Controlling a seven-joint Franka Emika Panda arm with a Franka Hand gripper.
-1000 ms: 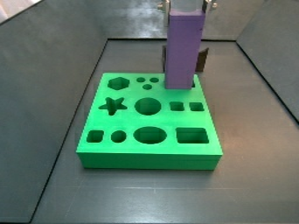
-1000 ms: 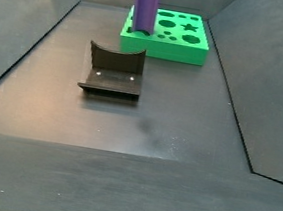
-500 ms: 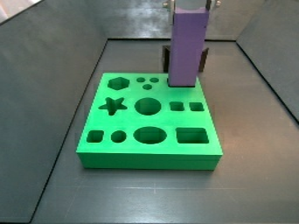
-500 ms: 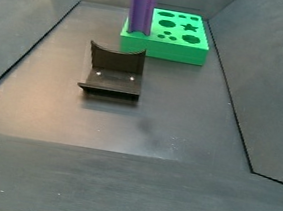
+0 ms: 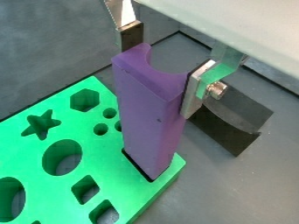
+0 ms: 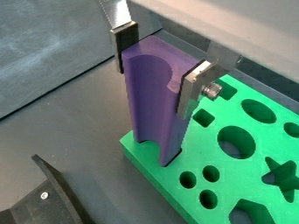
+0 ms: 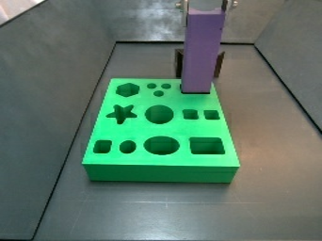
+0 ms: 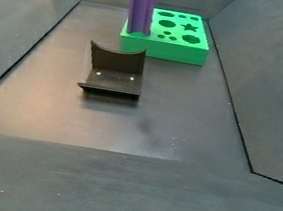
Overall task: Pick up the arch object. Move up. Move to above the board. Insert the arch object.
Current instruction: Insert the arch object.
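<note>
The main risk, as I judge it, is a jam at the mouth of the hole: in a side view the tall purple arch block [image 7: 201,52] stands upright with its lower end right at the back right corner of the green board [image 7: 138,155], and if its curved face is turned even slightly off the arch-shaped cut-out, pressing down would wedge it on the rim or shove the board across the dark counter [image 8: 154,130]. A second worry is slip: the block is long and is held only near its top, so a catch at the bottom could lever it askew between the pads. Whether its foot has already entered the cut-out or only rests above it I cannot tell; in a wrist view [image 5: 149,109] the base sits at the board's corner edge, close to the small round holes. The claw [image 6: 162,57] is closed to about the block's width, its two flat silver fingers [image 6: 197,80] pressing opposite sides of the upper part of the block and holding it. The dark fixture [image 8: 114,71] stands on the counter apart from the board and plays no part here
</note>
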